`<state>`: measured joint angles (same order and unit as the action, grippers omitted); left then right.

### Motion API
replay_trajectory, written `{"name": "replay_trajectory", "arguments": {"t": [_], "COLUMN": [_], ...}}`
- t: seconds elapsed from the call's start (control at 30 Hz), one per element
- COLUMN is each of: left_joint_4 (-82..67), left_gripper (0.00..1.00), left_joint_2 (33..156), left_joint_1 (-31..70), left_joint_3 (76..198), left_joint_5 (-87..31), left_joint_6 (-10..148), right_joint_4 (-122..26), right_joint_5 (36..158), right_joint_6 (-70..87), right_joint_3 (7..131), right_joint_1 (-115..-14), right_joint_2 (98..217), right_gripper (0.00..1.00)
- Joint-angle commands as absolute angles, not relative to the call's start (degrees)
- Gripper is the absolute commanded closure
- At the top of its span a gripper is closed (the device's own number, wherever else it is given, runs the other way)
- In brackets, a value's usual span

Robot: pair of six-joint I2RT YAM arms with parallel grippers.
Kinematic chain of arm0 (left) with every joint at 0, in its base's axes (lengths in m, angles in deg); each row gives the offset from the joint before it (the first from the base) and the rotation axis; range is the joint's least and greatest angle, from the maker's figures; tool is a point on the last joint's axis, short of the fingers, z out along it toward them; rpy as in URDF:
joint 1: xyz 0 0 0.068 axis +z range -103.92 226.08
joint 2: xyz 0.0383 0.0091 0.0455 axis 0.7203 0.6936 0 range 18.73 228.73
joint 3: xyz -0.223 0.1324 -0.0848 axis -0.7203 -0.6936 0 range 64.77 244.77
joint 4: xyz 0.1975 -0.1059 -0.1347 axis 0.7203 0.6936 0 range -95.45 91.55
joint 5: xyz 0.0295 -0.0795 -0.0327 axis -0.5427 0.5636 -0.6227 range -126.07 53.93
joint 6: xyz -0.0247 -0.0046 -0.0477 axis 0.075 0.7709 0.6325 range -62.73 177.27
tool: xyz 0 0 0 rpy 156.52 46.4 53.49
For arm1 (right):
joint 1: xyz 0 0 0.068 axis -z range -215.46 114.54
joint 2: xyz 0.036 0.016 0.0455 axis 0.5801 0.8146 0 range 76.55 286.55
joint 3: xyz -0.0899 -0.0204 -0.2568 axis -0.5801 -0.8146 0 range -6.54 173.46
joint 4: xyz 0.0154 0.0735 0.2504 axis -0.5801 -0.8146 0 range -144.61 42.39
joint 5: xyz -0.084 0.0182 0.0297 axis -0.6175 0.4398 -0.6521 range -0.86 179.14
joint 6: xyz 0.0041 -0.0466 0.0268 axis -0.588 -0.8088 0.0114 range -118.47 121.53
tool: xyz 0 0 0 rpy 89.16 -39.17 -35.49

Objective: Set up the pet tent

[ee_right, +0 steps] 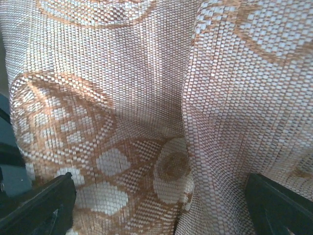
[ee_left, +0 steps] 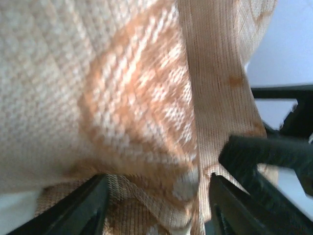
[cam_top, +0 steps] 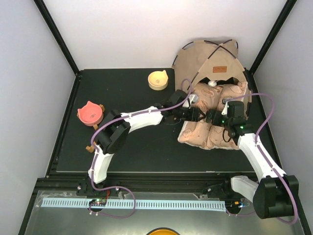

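The tan pet tent (cam_top: 208, 53) stands at the back right with thin black poles, a brown label patch (cam_top: 219, 69) and a white ball (cam_top: 212, 83) in its doorway. A beige patterned pillow (cam_top: 215, 136) lies in front of it, its far end reaching into the doorway. My left gripper (cam_top: 197, 113) is at the pillow's left side. Its jaws stand apart, with bunched pillow cloth (ee_left: 146, 122) bulging between them (ee_left: 156, 210). My right gripper (cam_top: 212, 117) sits over the pillow's middle, open wide (ee_right: 161, 205), with a fold of pillow (ee_right: 146, 98) filling its view.
A yellow cat-eared bowl (cam_top: 158, 80) sits at the back centre and a pink one (cam_top: 90, 113) at the left on the black mat (cam_top: 127, 147). White walls with black frame posts close in the back and both sides.
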<state>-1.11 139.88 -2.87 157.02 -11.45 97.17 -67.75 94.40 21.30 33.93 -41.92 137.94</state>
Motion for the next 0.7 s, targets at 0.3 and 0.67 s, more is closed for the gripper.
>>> {"name": "replay_trajectory", "arguments": {"t": [0.3, 0.67], "left_joint_4": [-16.15, -2.81], "left_gripper": [0.18, 0.77], "left_joint_2": [111.73, 119.69], "left_joint_1": [-2.86, 6.95], "left_joint_3": [126.58, 134.13], "left_joint_5": [-8.41, -3.36], "left_joint_6": [93.4, 85.58], "right_joint_4": [-69.72, -71.2], "right_joint_5": [96.48, 98.23], "right_joint_6": [16.07, 13.34], "right_joint_3": [34.25, 39.27], "right_joint_1": [-45.09, -50.87], "right_joint_2": [140.35, 145.2], "right_gripper": [0.0, 0.0]}}
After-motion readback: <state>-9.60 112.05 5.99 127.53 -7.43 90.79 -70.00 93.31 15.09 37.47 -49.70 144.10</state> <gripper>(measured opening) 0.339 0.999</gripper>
